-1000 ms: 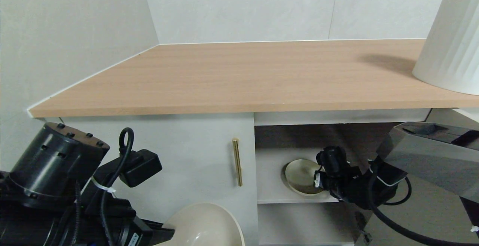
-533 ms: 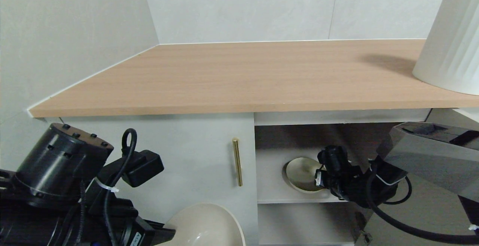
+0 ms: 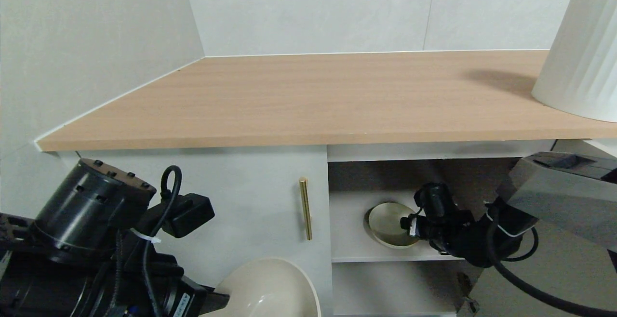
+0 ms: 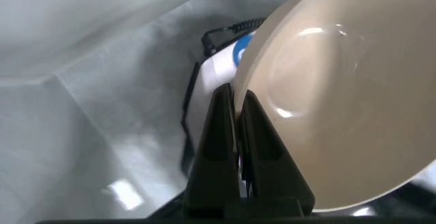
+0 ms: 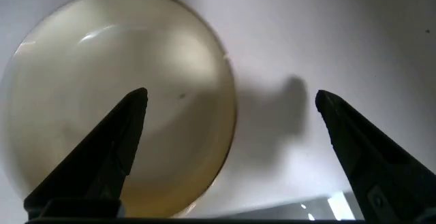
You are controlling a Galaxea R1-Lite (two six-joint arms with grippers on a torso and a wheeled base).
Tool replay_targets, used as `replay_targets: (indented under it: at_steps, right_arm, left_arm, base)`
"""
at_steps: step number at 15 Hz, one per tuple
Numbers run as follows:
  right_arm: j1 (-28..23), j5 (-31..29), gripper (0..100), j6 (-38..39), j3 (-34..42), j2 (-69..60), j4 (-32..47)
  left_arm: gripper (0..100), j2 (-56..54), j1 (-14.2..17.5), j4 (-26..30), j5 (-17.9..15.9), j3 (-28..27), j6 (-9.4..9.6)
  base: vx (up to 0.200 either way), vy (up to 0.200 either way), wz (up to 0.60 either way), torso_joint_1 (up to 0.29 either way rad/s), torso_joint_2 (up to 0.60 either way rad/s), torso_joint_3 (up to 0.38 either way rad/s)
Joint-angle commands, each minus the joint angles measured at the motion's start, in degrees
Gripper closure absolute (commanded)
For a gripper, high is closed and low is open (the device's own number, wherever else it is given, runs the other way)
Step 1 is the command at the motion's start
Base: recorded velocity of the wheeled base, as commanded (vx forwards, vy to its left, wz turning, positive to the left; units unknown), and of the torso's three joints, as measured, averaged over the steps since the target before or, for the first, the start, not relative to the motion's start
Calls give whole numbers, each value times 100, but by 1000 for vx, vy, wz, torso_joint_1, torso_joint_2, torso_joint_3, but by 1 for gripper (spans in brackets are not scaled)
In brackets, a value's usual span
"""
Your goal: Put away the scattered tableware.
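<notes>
Woodgrain countertop runs across the head view against pale walls, with a white pleated lampshade standing at its right end. Below it is a white cabinet: a closed door with an upright brass bar handle on the left, and an open compartment on the right. On the upper white shelf of that compartment lies a small, pale cream round plate, flat and close to the shelf's front edge. The right gripper is inside the compartment just beside the plate's right rim. At the lower edge of this view, in front of the closed door, a larger cream ceramic bowl is at the end of the left arm, tilted with its hollow facing up and outward.

From the left wrist, the left gripper has its two dark fingers nearly together, pinching the bowl's rim between them: one finger lies inside the rim and the other outside. The glossy inside of the bowl faces the camera, and nothing lies in it.

From the right wrist, the right gripper's fingers are spread wide and grip nothing. One fingertip hangs over the plate, the other over bare shelf beside it, and the plate's rim lies between them. Whether either finger touches the plate cannot be told.
</notes>
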Motion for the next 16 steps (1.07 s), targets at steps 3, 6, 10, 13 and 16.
replay_targets:
  at_steps: [3,6,10,13,16]
  right_arm:
    - [333,1367,0,-779,1106,-1961,683]
    - [710,1983,0,-1043,1247,-3130,1913]
    - [1440,2422,0,-1078,1238,-4053,2906]
    - [1748,2405,0,-1087,1229,-4290,3152]
    - [2082,2387,0,-1078,1229,-4413,3346]
  left_arm:
    - [100,99,-777,-227,251,-125,-1340]
    - [100,459,-1076,-825,401,-142,-2131]
    - [100,1153,-1340,-1097,814,-160,-2570]
    - [100,1769,-1524,-1097,1508,-186,-2614]
    - [100,2103,-1577,-1106,1754,-336,-2878]
  base:
    - [0,0,0,0,0,0]
    - [0,0,0,0,0,0]
    - [0,0,0,0,0,0]
    - [0,0,0,0,0,0]
    - [0,0,0,0,0,0]
